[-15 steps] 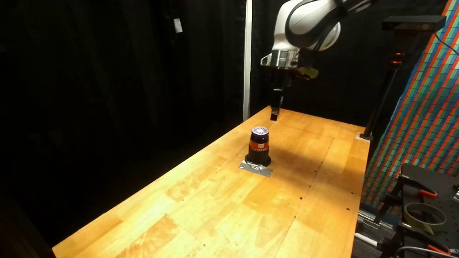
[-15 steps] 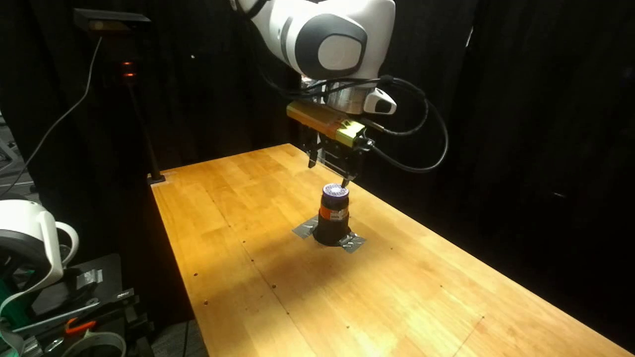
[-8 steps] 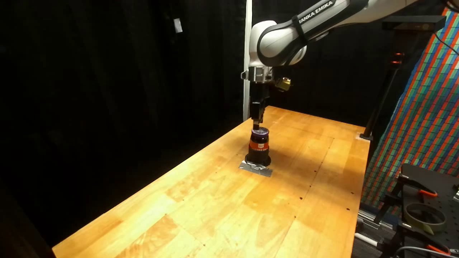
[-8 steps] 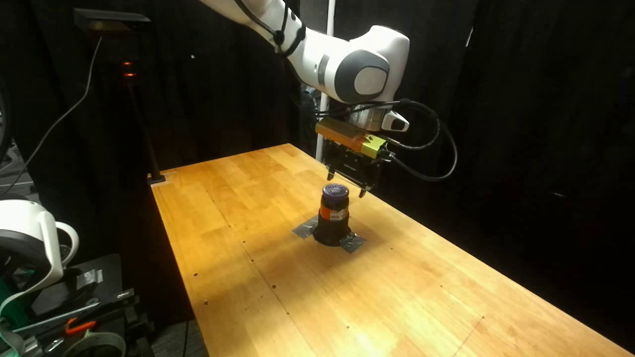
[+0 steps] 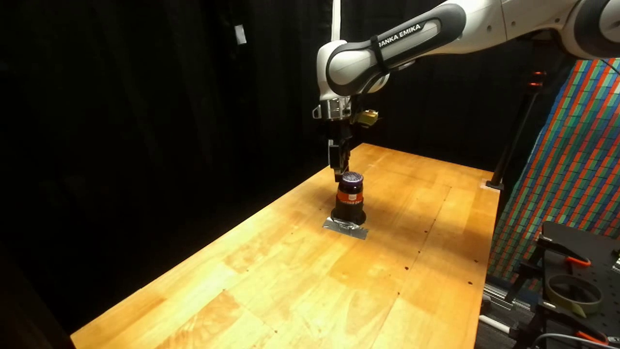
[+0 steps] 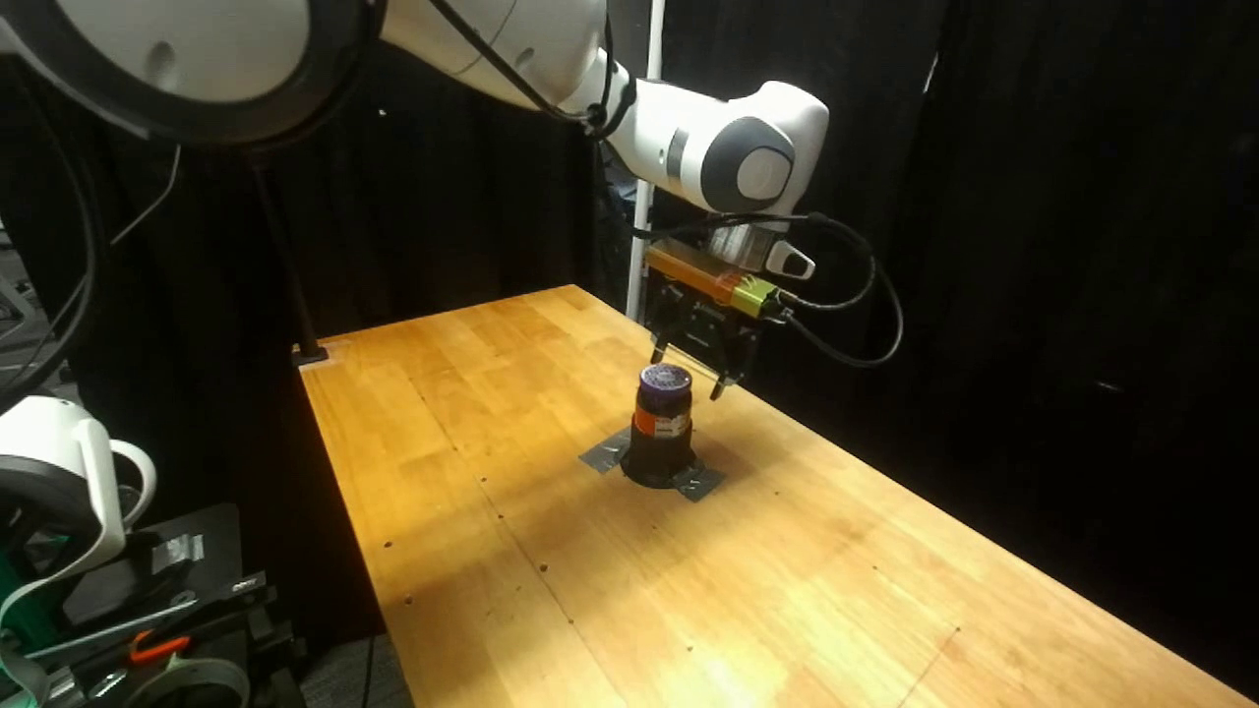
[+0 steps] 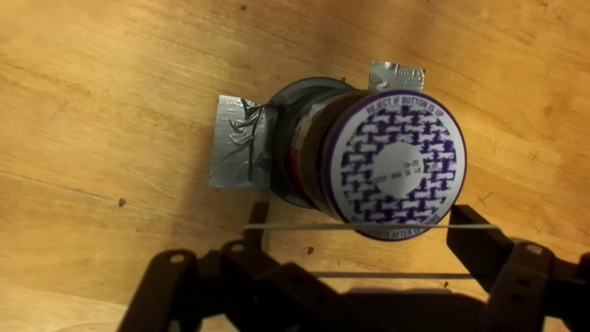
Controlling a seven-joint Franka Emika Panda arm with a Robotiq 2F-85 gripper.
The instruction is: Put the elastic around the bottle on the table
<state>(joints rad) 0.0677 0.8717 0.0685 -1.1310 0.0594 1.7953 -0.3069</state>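
The bottle (image 5: pixel 349 198) stands upright in a black base taped to the wooden table (image 5: pixel 290 281). It has a purple-rimmed lid and an orange-red label, and shows in an exterior view (image 6: pixel 663 421) and in the wrist view (image 7: pixel 396 166). My gripper (image 7: pixel 359 215) is open, fingers spread wide. A thin pale elastic (image 7: pixel 304 226) is stretched around both fingers in two strands. In the wrist view the front strand crosses over the lid's lower edge; the elastic is not around the bottle. In both exterior views the gripper (image 6: pixel 688 374) is beside the bottle, near lid height.
Silver tape (image 7: pixel 239 143) holds the base down. A dark camera stand (image 5: pixel 506 140) is at the table's far corner. A black side table (image 5: pixel 581 261) with a tape roll (image 5: pixel 574 293) stands beside the table. Black curtains surround the area.
The arm has moved a short way sideways and the gripper has come down beside the bottle, moving little in the last half second. The bottle has not moved. The fingers stay spread.
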